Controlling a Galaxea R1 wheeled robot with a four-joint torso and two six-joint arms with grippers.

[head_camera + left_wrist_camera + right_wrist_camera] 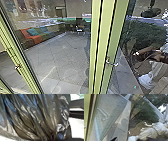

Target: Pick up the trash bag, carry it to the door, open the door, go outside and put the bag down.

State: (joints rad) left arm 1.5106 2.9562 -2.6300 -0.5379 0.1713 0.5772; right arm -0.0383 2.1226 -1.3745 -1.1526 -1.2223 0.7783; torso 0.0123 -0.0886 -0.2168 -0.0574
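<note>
The dark, shiny trash bag (37, 117) spreads broadly in the left wrist view, its folds drawn together where my left gripper (51, 137) is shut on it. Green-framed glass door (98, 45) stands ahead in the head view, with a metal handle (111, 63) on its upright. Part of my right gripper (114, 139) shows as a dark shape in the right wrist view, in front of the glass and paving; its hold cannot be made out.
Another green upright (18, 65) with a handle stands at the left. Seen through or in the glass are paving (60, 60), an orange seat (31, 36) and bushes (143, 32). A white statue (154, 130) stands beside the bushes.
</note>
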